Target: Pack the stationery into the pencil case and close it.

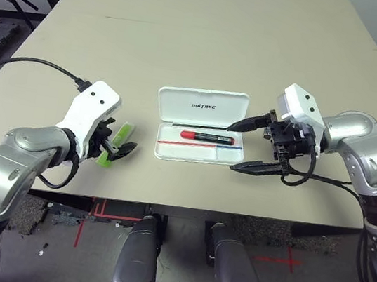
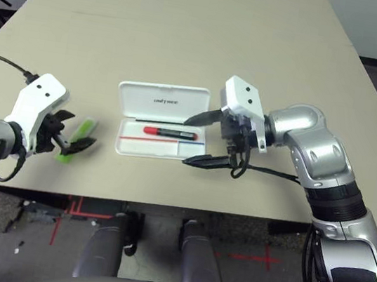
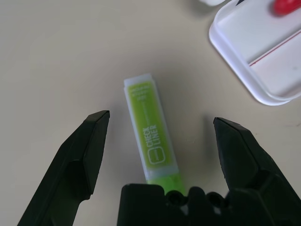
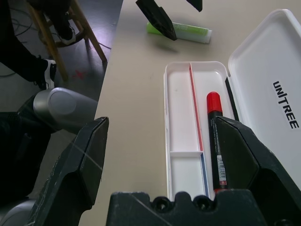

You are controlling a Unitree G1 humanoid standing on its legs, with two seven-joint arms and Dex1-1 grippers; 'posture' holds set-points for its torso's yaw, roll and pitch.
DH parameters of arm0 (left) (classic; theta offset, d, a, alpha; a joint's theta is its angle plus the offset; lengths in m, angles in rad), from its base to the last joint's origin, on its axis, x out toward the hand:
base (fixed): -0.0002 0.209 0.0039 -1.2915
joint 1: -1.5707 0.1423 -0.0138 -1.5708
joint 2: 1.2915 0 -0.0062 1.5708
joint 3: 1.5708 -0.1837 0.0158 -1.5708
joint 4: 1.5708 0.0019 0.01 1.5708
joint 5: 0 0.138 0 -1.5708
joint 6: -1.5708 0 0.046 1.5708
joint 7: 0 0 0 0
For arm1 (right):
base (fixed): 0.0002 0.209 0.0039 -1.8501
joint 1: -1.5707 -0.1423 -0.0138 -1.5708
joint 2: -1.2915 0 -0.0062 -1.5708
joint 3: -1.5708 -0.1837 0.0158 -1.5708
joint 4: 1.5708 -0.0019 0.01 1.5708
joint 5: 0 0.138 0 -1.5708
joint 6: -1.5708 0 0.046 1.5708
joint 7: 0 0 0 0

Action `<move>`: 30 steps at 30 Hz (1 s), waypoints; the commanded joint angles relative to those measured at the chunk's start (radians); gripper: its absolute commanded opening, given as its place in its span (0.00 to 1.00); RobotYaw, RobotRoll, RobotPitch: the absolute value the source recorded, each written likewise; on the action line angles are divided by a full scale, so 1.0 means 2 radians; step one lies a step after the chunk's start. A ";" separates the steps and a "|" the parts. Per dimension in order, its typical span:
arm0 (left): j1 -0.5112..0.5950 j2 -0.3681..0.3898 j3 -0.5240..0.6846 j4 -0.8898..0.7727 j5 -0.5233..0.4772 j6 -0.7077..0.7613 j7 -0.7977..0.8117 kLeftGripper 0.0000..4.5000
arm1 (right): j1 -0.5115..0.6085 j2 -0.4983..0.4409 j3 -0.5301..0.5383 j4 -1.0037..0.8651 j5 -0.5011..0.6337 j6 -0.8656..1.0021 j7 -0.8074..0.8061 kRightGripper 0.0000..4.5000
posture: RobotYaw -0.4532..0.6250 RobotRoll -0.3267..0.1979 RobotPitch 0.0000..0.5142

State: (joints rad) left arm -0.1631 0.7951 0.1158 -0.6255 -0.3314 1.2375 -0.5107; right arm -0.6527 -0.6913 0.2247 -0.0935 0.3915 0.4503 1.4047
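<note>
Green is the colour to watch here: the lime-green highlighter (image 3: pixel 151 134) lies flat on the table (image 1: pixel 205 30), off to the left of the pencil case (image 1: pixel 201 125) and well apart from it. The case is open, with its lid laid back flat on the far side. The red marker (image 1: pixel 207 137) is already inside the tray, lying along its long side.

The left gripper (image 1: pixel 116 150) hangs right over the highlighter with its two black fingers (image 3: pixel 82 165) spread wide, holding nothing. From the wrist camera, the highlighter lies between the two fingers and points straight out along them, away from the wrist. One end sits close under the gripper's base and the other end reaches out past the fingertips. So the fingers stand one on each long side of it, which looks like a good way to pinch it across its thin middle.

The right gripper (image 1: pixel 248 146) is at the right end of the case, just beside the tray, pointing left. Its fingers are wide apart too, and it holds nothing. It is far from the highlighter, so the left arm is the nearer one.

I think the next move is for the left gripper to go down and close on the highlighter.
</note>
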 commanded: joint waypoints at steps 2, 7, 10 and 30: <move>0.001 -0.010 -0.009 0.019 0.006 0.006 0.020 1.00 | 0.004 0.000 0.007 -0.007 -0.002 -0.004 0.001 0.99 | 0.47 0.62 0.41; -0.002 -0.017 -0.012 0.034 0.002 0.008 0.029 1.00 | 0.004 0.000 0.006 -0.006 -0.005 -0.006 -0.003 0.99 | 0.47 0.62 0.40; -0.001 -0.020 -0.015 0.039 0.000 0.011 0.028 0.96 | 0.004 0.001 0.006 -0.006 -0.006 -0.007 -0.004 1.00 | 0.46 0.62 0.39; 0.005 0.059 -0.008 0.030 -0.022 -0.082 -0.065 0.24 | 0.016 -0.006 0.000 -0.009 -0.009 -0.011 -0.018 1.00 | 0.45 0.62 0.38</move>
State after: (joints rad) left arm -0.1696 0.8901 0.0972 -0.5399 -0.3600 1.1141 -0.5997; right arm -0.6352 -0.6942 0.2250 -0.0939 0.3788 0.4307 1.3693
